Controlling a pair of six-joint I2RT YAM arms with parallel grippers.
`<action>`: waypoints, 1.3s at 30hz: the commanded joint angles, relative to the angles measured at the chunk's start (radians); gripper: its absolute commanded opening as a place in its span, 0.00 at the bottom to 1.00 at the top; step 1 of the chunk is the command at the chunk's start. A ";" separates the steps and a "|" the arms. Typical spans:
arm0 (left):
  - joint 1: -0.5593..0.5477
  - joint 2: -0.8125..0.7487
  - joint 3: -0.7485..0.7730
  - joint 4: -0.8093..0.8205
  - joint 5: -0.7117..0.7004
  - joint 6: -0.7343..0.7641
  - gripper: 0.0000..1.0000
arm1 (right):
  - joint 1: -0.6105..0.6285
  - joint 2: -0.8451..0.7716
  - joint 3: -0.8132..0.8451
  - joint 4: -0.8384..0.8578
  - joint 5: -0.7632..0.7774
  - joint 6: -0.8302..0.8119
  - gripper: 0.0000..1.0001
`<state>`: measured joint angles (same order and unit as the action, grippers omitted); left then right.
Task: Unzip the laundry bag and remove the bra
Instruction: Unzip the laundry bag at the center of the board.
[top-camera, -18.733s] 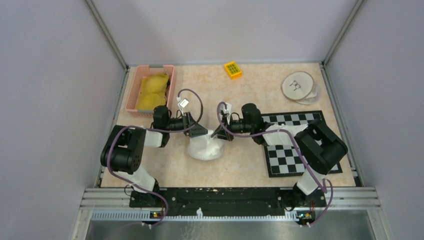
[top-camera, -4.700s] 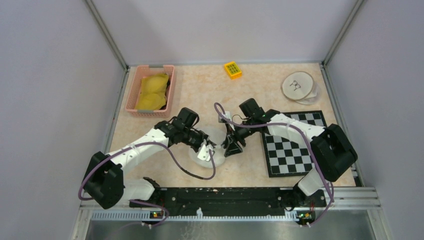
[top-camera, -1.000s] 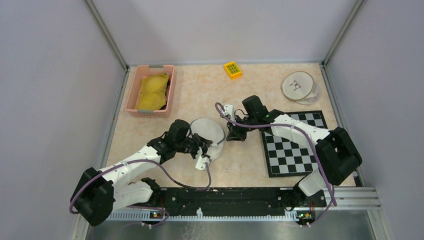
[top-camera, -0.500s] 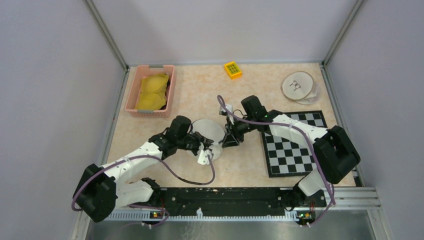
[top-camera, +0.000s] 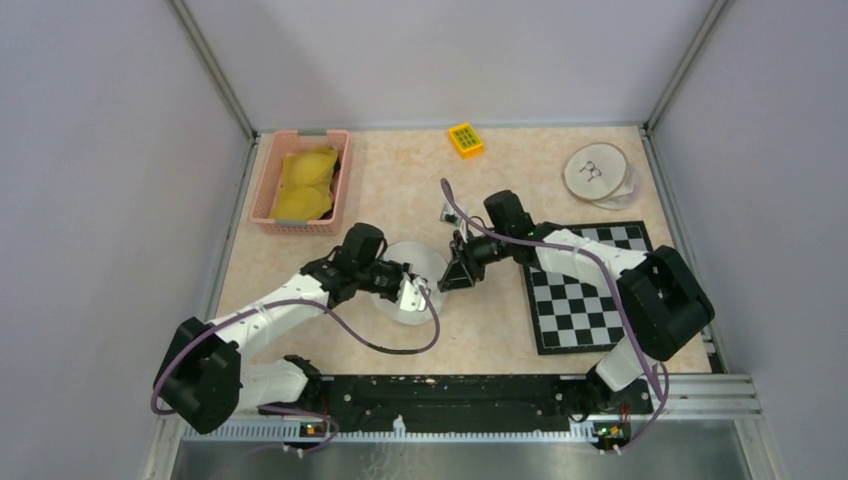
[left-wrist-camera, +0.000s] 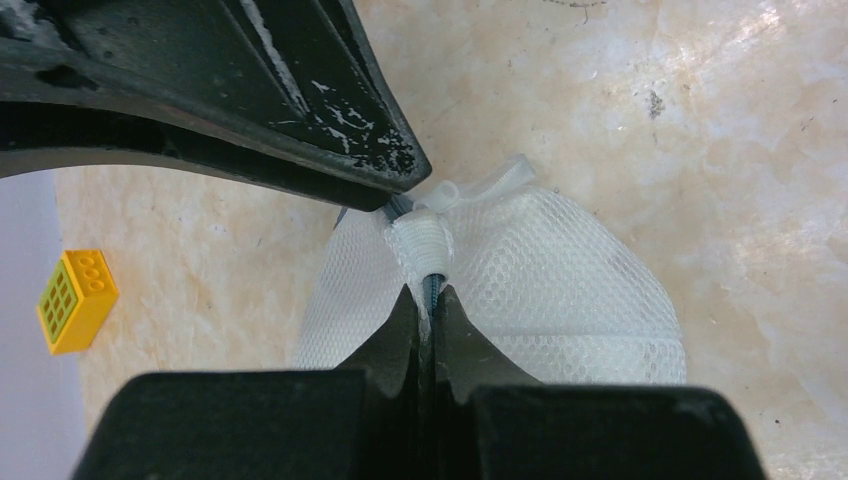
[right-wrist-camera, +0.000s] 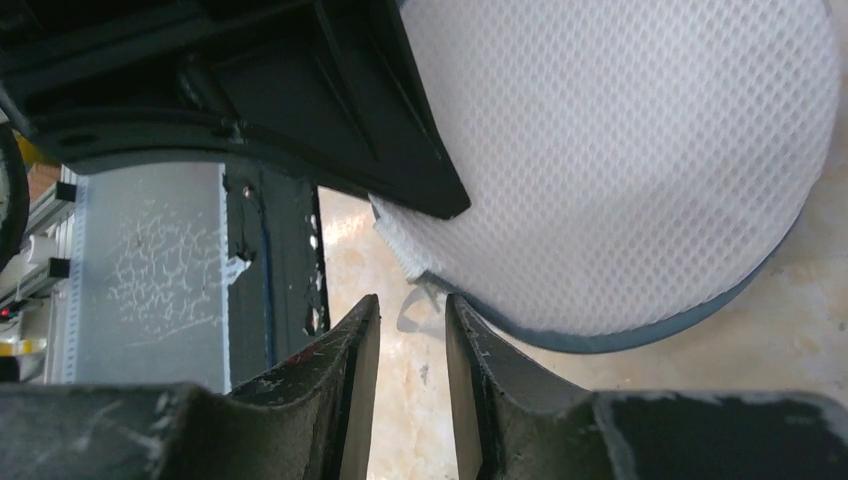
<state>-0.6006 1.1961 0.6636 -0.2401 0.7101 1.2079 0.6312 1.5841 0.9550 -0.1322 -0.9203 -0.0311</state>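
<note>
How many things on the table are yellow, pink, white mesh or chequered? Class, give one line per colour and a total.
Yellow: 2 (block, garment in the basket)
Pink: 1 (basket)
White mesh: 1 (laundry bag)
Chequered: 1 (board)
Total: 5

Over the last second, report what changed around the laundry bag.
The right gripper went from shut to open beside the rim of the laundry bag, edging toward it. The left gripper stayed shut on the bag's zipper end. The pink basket, yellow block and chessboard did not move.
</note>
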 joint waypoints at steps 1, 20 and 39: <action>0.010 0.015 0.037 -0.003 0.040 -0.062 0.00 | -0.005 0.000 -0.037 0.062 -0.042 0.057 0.30; 0.016 0.033 0.045 0.038 0.055 -0.132 0.00 | 0.034 0.052 -0.030 0.188 0.051 0.119 0.35; 0.052 0.018 0.027 0.028 0.045 -0.133 0.00 | 0.024 0.040 -0.027 0.153 0.205 0.072 0.00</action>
<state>-0.5625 1.2224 0.6754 -0.2092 0.7063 1.0508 0.6739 1.6318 0.9031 0.0216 -0.7803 0.0742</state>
